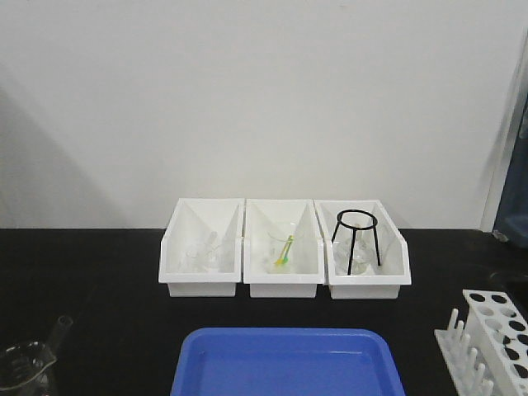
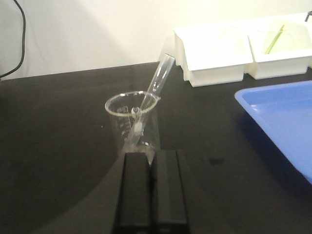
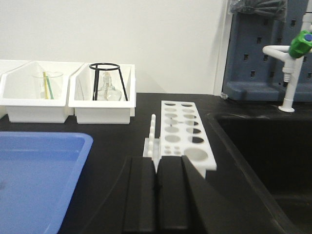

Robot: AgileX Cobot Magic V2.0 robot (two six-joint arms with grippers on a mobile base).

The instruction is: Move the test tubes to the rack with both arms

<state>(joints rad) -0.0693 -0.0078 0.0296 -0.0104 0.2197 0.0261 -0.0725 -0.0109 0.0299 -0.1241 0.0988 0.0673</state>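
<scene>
A slim clear test tube [image 2: 157, 83] leans in a glass beaker [image 2: 132, 122] on the black table, its mouth up to the right; the same test tube [image 1: 59, 330] and beaker [image 1: 26, 367] show at the front view's bottom left. My left gripper [image 2: 151, 155] is shut and empty just in front of the beaker. The white rack [image 3: 184, 131] with round holes and side pegs stands beside the sink; in the front view the rack [image 1: 491, 342] is at bottom right. My right gripper [image 3: 157, 161] is shut and empty just before the rack's near end. No arm shows in the front view.
Three white bins [image 1: 285, 247] line the back; one holds glassware, the middle a beaker with a green-yellow rod [image 1: 284, 250], the right a black ring stand [image 1: 356, 239]. A blue tray [image 1: 285, 363] lies front centre. A black sink [image 3: 265, 156] and tap [image 3: 290, 73] sit right of the rack.
</scene>
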